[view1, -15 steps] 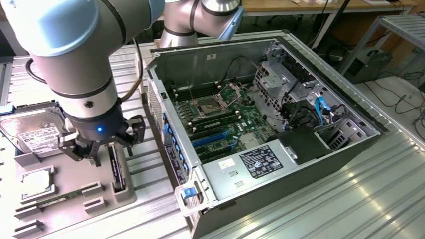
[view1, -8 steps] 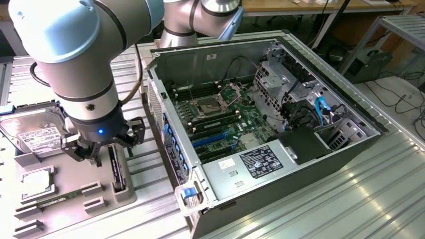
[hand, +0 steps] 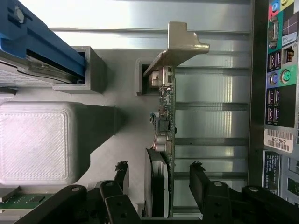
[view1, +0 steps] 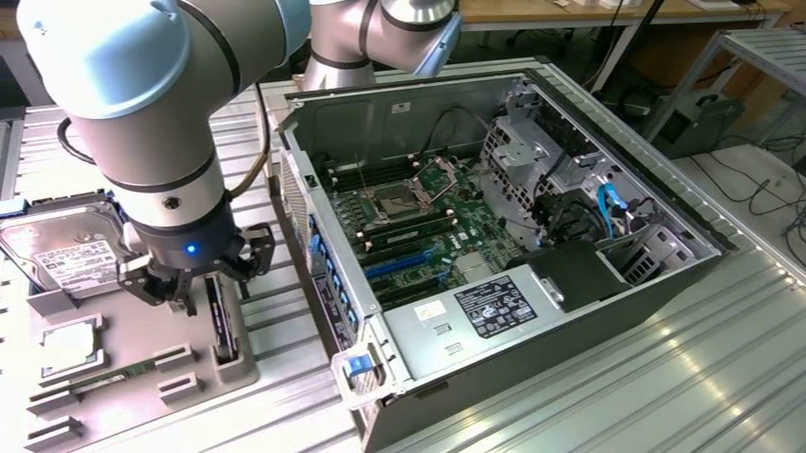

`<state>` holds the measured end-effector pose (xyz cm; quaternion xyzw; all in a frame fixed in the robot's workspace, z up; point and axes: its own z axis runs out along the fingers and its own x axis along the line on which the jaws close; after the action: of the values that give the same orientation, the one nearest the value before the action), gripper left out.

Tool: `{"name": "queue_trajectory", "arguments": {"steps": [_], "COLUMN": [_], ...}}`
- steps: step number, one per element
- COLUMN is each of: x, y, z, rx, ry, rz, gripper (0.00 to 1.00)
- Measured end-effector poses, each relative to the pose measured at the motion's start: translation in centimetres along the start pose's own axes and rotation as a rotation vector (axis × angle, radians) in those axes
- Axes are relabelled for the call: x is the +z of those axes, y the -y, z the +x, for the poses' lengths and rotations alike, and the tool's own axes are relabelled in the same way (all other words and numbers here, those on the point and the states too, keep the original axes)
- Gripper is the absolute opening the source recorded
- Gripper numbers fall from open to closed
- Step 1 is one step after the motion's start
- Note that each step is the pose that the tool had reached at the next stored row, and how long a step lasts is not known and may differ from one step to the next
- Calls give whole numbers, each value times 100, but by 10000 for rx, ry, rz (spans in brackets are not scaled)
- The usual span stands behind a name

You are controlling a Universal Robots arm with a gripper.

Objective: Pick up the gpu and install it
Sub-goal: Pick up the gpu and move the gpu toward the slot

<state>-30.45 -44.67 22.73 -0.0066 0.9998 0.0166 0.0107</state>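
The gpu (view1: 225,332) is a thin black card standing on edge in a slot of the grey parts tray (view1: 139,326), at the exterior view's lower left. In the wrist view the gpu (hand: 166,122) shows edge-on, with its silver bracket (hand: 181,43) at the far end. My gripper (view1: 202,288) hangs low over the card's middle. The gripper (hand: 160,173) is open, one black fingertip (hand: 122,171) on each side of the card, with a gap between each finger and the card.
The open computer case (view1: 504,236) lies right beside the tray, motherboard (view1: 416,226) facing up, its rear port panel (hand: 280,70) close to the card. On the tray are a silver hard drive (view1: 70,250), a processor (view1: 70,344) and a green memory stick (view1: 108,380).
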Motion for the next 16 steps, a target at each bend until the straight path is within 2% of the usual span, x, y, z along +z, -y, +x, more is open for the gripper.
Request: {"name": "queue_trajectory", "arguments": {"steps": [1,2,3,9,10,11,12,16], "x": [2,10,15,34,37,39,40,50], "y": [0,0,2,7,10,11,12,18], "z": [0,0,1,1,1,1,1,1], "rx": [0,0,1,0,-1,0,0,0], "ry": [-1,2,0,0,2,2,0,1], "rz": [1,-1,1,1,-1,-1,1,0], "gripper": [60,60,53,51,44,44,37,37]}}
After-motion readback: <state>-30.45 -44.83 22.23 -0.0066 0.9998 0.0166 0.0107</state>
